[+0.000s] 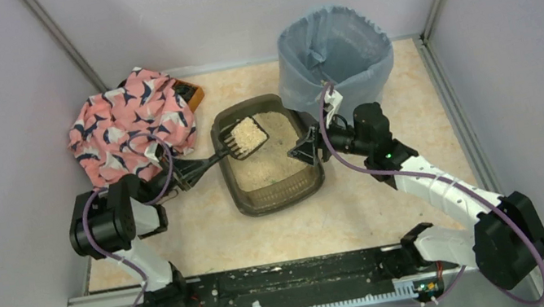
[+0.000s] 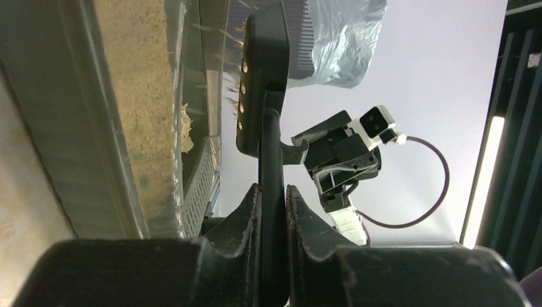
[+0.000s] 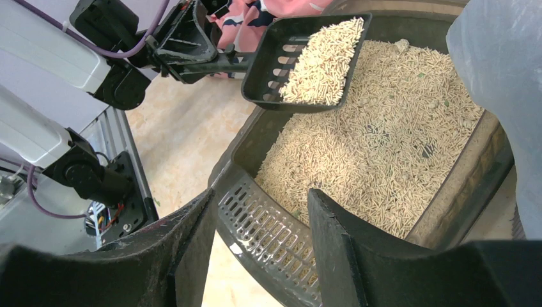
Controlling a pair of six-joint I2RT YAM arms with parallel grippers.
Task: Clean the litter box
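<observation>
- Litter box (image 1: 276, 200) sat mid-table (image 1: 207, 234), holding beige granules (image 3: 383, 134), with its far right corner near a round bin (image 1: 334, 61) lined in blue-grey.
- The left end effector (image 1: 185, 171) was clenched on the handle of a black slotted scoop (image 3: 268, 64), its fingers (image 2: 246, 214) pressed against both sides of the handle.
- The scoop hung above the box's far left corner, apart from the litter below, carrying a heap of granules (image 3: 323, 61).
- The right end effector (image 3: 262, 204) was at the box's right side, one finger on each side of the perforated rim, partly open.
- A pink patterned cloth (image 1: 124, 123) lay bunched on the table to the left of the box, beyond the left arm.
</observation>
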